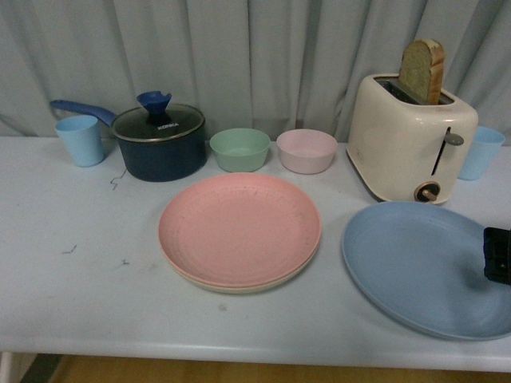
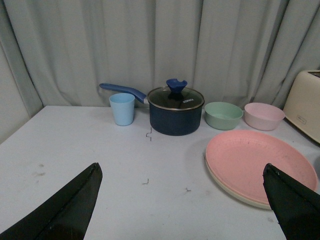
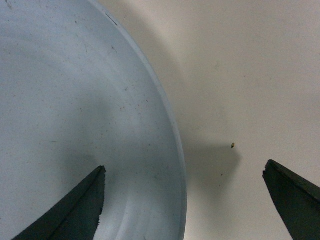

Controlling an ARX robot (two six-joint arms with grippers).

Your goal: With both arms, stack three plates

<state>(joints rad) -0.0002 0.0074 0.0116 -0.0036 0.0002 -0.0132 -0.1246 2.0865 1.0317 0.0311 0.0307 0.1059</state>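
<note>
On the counter [image 1: 80,303], the pink plate [image 1: 239,227] is sitting on the beige plate [image 1: 239,288], the blue plate [image 1: 415,267] lying apart at its 3 o'clock. The right pincer [image 3: 184,167] is straddling the blue plate's rim, jaws spread wide; the left pincer [image 2: 181,166] is hovering, jaws likewise spread.

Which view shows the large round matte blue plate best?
Front view: nearly the whole large round matte blue plate shows, only its right edge cropped. Right wrist view gives a close-up of its rim under the open right tool. Left wrist view does not clearly show it.
</note>
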